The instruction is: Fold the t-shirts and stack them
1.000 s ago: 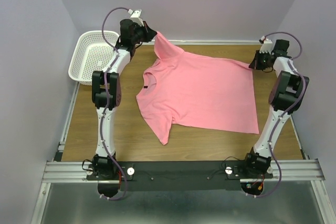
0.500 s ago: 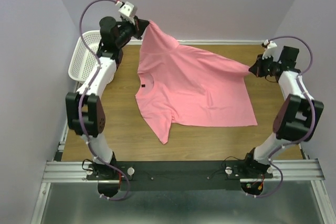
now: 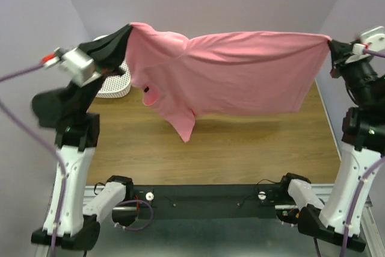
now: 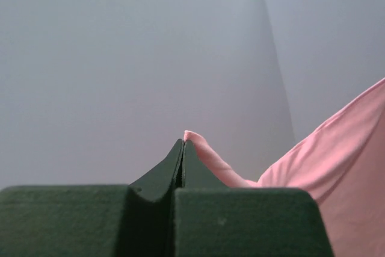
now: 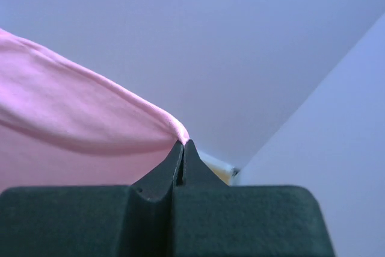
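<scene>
1. Left gripper (image 3: 126, 29) is up high on the left, jaws pressed tight on a corner of the shirt (image 3: 240, 73). The wrist view shows only a small nip of pink cloth caught right at the tips.
2. The shirt hangs in the air between the two arms, top edge stretched almost straight, body draping down over the table (image 3: 240, 148). Collar and one sleeve dangle on the left side, and the sleeve tip is the lowest point. Whether it touches the wood cannot be told.
3. Right gripper (image 3: 331, 41) sits far right at much the same height, jaws likewise clamped on the opposite corner, again at the very tips.
4. This reads as the spread-and-lay step. Done well, both arms come down together and level, with the top edge taut, so the cloth lands flat.
5. The hanging hem should meet the table first and the rest be laid away from it, or that loose sleeve may tuck under.
6. The bites are thin, so pulling the arms further apart could slip a corner free. On the left, the cloth should stay off the basket (image 3: 114, 85).
</scene>
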Tool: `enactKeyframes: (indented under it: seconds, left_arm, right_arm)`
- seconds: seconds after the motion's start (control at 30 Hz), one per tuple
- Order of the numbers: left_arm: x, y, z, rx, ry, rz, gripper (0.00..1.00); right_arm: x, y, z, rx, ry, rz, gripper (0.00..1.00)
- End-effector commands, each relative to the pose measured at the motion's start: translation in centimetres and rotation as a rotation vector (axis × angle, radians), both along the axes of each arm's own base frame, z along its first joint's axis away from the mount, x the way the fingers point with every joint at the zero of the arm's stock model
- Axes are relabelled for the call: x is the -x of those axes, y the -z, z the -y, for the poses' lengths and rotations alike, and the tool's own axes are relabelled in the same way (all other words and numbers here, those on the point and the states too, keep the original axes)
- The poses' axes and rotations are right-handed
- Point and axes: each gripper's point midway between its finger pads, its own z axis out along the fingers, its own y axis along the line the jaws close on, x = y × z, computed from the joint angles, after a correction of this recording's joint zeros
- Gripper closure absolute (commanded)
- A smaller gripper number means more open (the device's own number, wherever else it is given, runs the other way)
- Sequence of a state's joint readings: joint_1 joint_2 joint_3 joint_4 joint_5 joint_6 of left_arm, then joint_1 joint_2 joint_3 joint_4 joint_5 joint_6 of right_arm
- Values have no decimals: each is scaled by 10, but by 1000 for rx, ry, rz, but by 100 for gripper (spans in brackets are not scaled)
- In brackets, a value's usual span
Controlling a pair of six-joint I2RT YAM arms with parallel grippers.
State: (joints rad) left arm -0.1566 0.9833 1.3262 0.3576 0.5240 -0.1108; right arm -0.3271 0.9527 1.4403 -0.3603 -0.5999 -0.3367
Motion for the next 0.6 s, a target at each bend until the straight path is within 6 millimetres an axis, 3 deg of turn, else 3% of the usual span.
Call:
enactKeyframes:
  seconds: [0.0, 0.03, 0.1, 0.13, 0.17, 0.2, 0.27, 0.33, 0.4, 0.43, 0.5, 0.53, 0.57]
  left_arm:
    - [94, -70, -21, 115, 2, 193, 100]
    - [111, -79, -25, 127, 3, 225, 100]
    - [151, -100, -35, 169, -1, 299, 100]
    - [161, -105, -39, 186, -8, 320, 100]
    - [168, -109, -42, 199, -15, 330, 100]
    - [179, -115, -49, 221, -33, 354, 100]
    - [180, -117, -53, 239, -48, 358, 100]
    - [160, -112, -51, 238, -61, 317, 100]
    - [140, -103, -49, 233, -73, 273, 100]
    - [120, -90, -46, 225, -78, 228, 100]
    - [88, -73, -41, 219, -80, 181, 100]
    - [67, -55, -38, 218, -78, 139, 100]
    - [41, -39, -32, 209, -74, 88, 100]
  right_arm:
    - [46, -64, -6, -59, 62, 101, 99]
    - [66, -92, -11, -49, 66, 167, 99]
    - [86, -120, -14, -63, 86, 232, 99]
    - [93, -129, -16, -69, 91, 251, 99]
    - [113, -152, -22, -68, 88, 312, 100]
    - [113, -156, -20, -77, 96, 313, 99]
    - [122, -169, -21, -81, 104, 346, 100]
    - [114, -167, -15, -85, 123, 335, 99]
    - [96, -151, -8, -90, 135, 287, 100]
    - [90, -144, -7, -89, 132, 264, 100]
    - [73, -121, -4, -82, 119, 206, 99]
    - [53, -94, 1, -93, 117, 139, 99]
    - [47, -81, 2, -83, 111, 119, 99]
